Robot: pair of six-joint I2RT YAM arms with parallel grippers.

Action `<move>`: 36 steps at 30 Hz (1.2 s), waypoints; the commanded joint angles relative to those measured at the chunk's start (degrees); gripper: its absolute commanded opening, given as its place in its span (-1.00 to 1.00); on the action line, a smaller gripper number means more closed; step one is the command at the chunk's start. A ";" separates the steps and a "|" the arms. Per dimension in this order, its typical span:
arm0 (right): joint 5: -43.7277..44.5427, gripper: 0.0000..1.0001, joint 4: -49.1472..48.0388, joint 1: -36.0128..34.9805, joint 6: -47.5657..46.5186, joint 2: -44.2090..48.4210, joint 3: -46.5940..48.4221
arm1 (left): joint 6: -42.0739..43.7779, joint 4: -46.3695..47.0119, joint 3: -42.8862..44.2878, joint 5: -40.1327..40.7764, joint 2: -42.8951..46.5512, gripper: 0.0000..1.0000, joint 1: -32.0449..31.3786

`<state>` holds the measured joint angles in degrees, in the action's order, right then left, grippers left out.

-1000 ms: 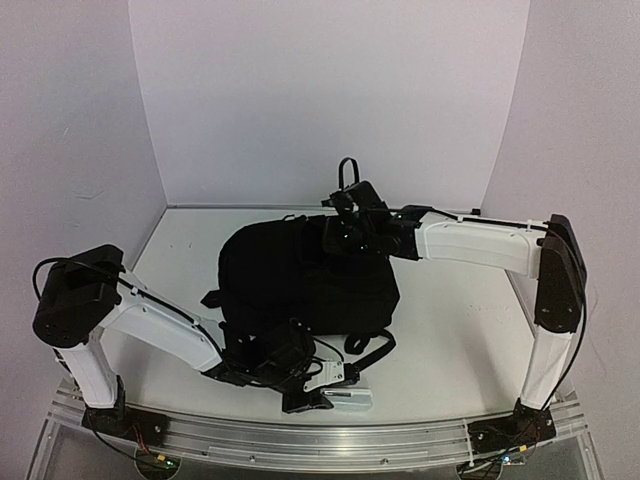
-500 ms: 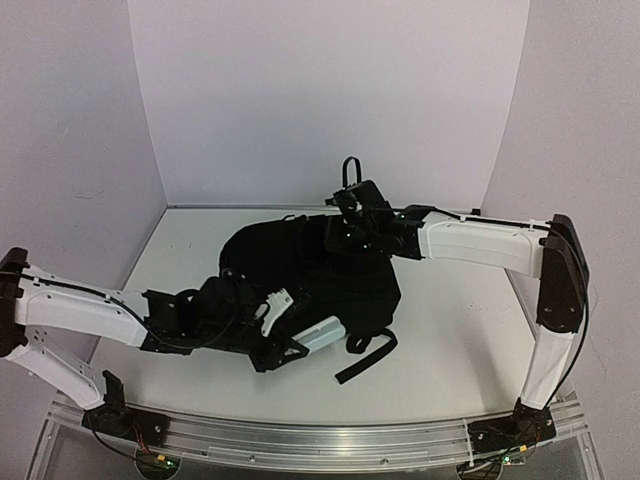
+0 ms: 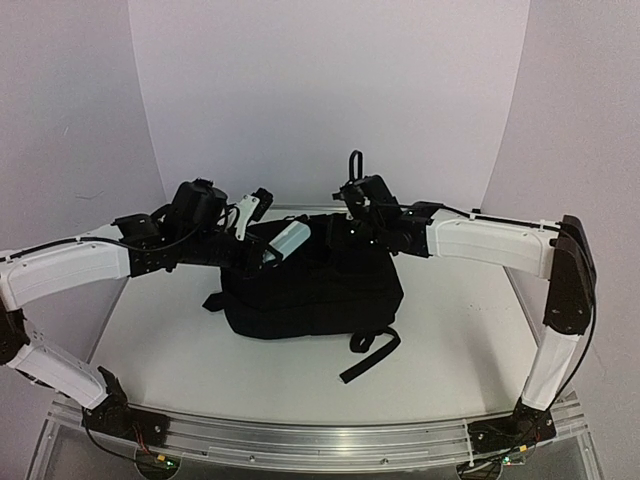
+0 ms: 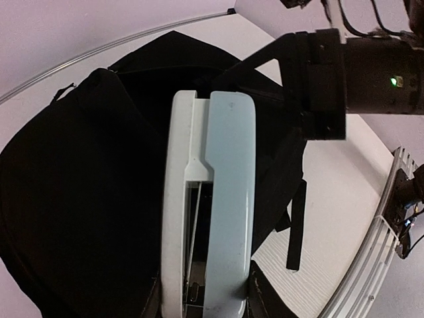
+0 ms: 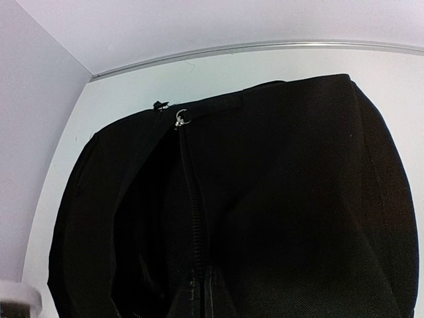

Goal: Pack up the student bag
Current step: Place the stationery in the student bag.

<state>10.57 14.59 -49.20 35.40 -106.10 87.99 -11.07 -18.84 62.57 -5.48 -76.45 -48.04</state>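
Black student bag (image 3: 320, 290) unzipped, left gripper (image 3: 268, 235) clasping pale-blue case (image 3: 290, 240) above it, right gripper (image 3: 352, 215) closed at its top

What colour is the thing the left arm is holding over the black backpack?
The held object is pale blue and white, clearest in the left wrist view.

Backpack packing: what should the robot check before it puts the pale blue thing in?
1. Left gripper clamps the pale blue and white object: ok.
2. Object hangs over the black backpack: ok.
3. Right gripper is shut on the backpack's top fabric, lifting it: ok.
4. Opening beside the zipper is wide enough: cannot tell, too dark.
5. Loose strap lies on the table, clear of the drop: ok.
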 commanded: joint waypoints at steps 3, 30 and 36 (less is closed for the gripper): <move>0.18 -1.00 -3.30 0.86 -2.08 4.63 0.35 | 7.55 -9.04 12.20 -2.39 -8.24 -0.66 1.04; -8.40 -1.00 -9.62 0.25 -2.00 7.89 -4.86 | 7.63 -6.92 28.32 -9.22 -28.43 -0.69 6.60; -11.88 -1.00 -12.75 0.27 -0.05 7.57 -6.66 | 4.82 -2.70 31.97 -14.82 -33.83 -0.70 6.91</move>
<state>2.44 8.08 -48.62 33.54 -102.37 81.60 -3.71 -29.87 91.15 -15.14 -106.85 -41.52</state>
